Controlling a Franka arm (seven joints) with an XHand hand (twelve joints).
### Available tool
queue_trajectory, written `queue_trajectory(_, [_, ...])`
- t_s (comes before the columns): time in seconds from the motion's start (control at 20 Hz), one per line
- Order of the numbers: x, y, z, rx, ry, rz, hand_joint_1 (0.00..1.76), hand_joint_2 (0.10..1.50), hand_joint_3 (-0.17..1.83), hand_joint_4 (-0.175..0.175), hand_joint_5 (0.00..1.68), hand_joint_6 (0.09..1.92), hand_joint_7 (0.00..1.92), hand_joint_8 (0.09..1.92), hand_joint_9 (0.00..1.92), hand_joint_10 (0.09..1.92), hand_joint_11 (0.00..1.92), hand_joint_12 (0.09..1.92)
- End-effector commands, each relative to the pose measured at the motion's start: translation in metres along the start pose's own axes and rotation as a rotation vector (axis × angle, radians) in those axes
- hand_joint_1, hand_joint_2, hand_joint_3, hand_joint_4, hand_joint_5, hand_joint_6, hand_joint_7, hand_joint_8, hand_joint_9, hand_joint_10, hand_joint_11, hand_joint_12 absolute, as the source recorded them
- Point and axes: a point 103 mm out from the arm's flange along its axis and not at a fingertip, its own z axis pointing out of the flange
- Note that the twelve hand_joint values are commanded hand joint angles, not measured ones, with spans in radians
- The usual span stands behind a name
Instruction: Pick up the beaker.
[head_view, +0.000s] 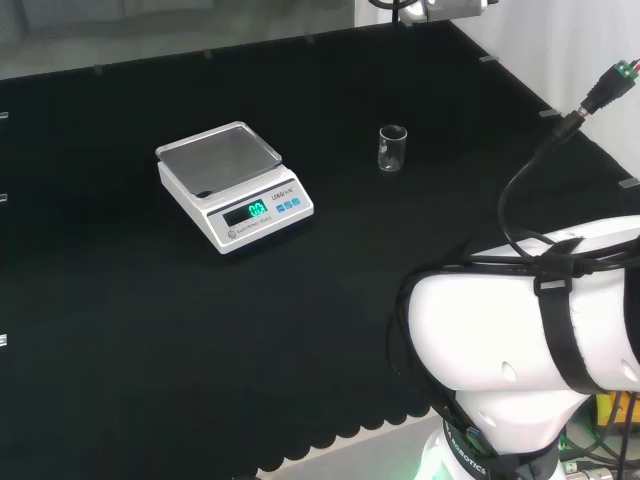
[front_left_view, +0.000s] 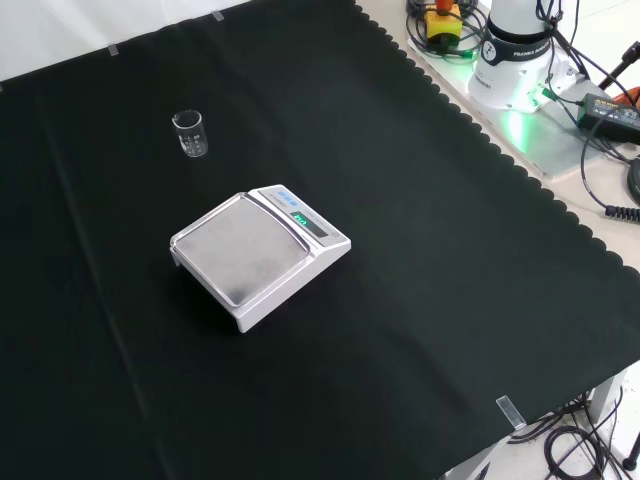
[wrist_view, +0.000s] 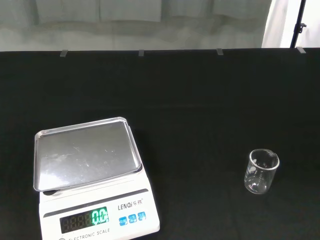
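Observation:
A small clear glass beaker (head_view: 392, 148) stands upright and empty on the black cloth, to the right of the scale in the head view. In the front view the beaker (front_left_view: 189, 133) is at the upper left, beyond the scale. The wrist view looks at the beaker (wrist_view: 261, 171) from some distance, with bare cloth all round it. Nothing touches the beaker.
A white digital scale (head_view: 235, 185) with a bare steel pan and a lit green display sits mid-cloth; the scale (front_left_view: 260, 255) lies near the middle in the front view and the scale (wrist_view: 90, 180) is close in the wrist view. The arm's white link (head_view: 525, 320) fills the head view's lower right.

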Motion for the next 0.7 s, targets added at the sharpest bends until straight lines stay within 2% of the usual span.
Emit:
queue_trajectory(0.05, [-0.001,0.002,0.0,-0.012,-0.007,-0.002,0.41,0.87,0.28,-0.043,0.44,0.09,0.28,0.78,0.42,0.8,0.43,1.42])
queue_trajectory(0.4, [-0.005,0.022,0.006,-0.004,-0.002,-0.017,0.42,0.91,0.31,-0.029,0.46,0.09,0.32,0.75,0.42,0.78,0.39,1.43])
queue_trajectory(0.7, [-0.017,0.062,0.028,0.063,0.005,-0.014,0.42,0.9,0.32,-0.027,0.45,0.09,0.27,0.73,0.38,0.78,0.37,1.44])
